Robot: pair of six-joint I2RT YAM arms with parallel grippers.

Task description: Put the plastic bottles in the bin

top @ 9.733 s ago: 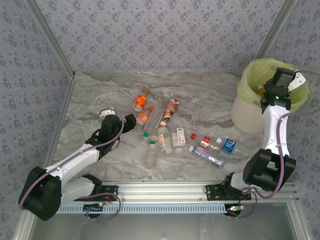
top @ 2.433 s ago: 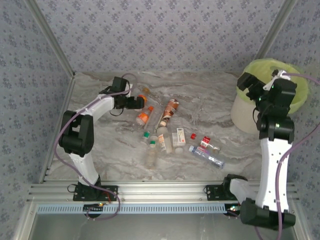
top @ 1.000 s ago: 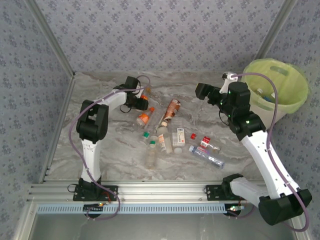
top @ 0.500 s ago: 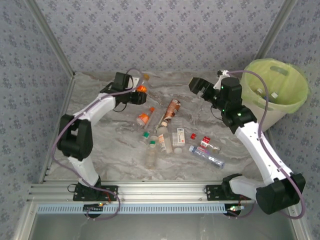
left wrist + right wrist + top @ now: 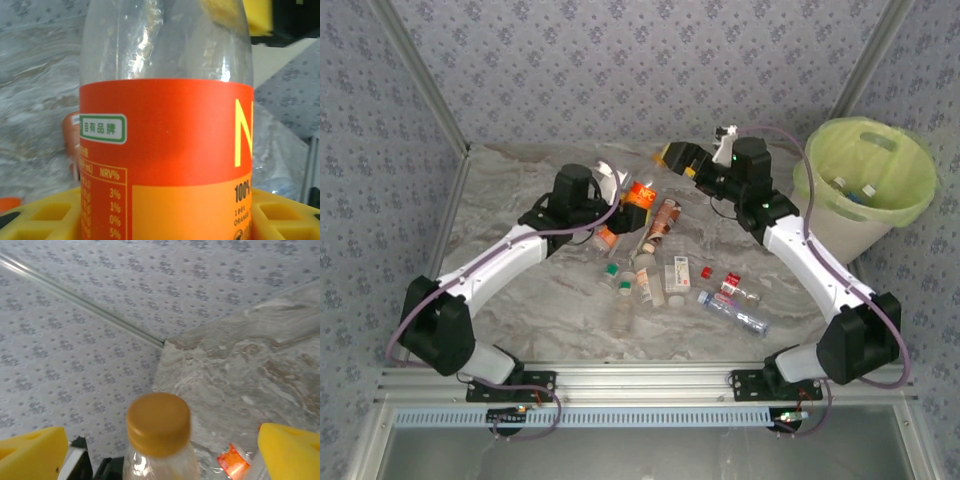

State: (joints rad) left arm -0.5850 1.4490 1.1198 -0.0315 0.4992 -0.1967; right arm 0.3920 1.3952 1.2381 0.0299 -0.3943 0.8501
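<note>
My left gripper (image 5: pixel 628 205) (image 5: pixel 165 217) is shut on a clear plastic bottle with an orange label (image 5: pixel 640 193) (image 5: pixel 165 150), held above the table's middle; its yellow pads (image 5: pixel 45 217) press both sides. My right gripper (image 5: pixel 678 160) (image 5: pixel 160 447) stands open, its yellow fingers (image 5: pixel 32 450) wide apart on either side of that bottle's orange cap (image 5: pixel 158 422), not touching it. Several more bottles lie on the table, among them a brown-labelled one (image 5: pixel 660 222) and a blue-capped one (image 5: pixel 732 312). The bin (image 5: pixel 830 235) with its lime-green bag stands at the far right, a few bottles inside.
The marble table (image 5: pixel 520 290) is enclosed by patterned walls on three sides, with a metal rail (image 5: pixel 640 380) along the near edge. Loose bottles cluster just right of centre, below both grippers.
My left gripper has carried the orange-labelled bottle right and toward the centre. My right gripper has swung left from beside the bin and now straddles the bottle's cap.
</note>
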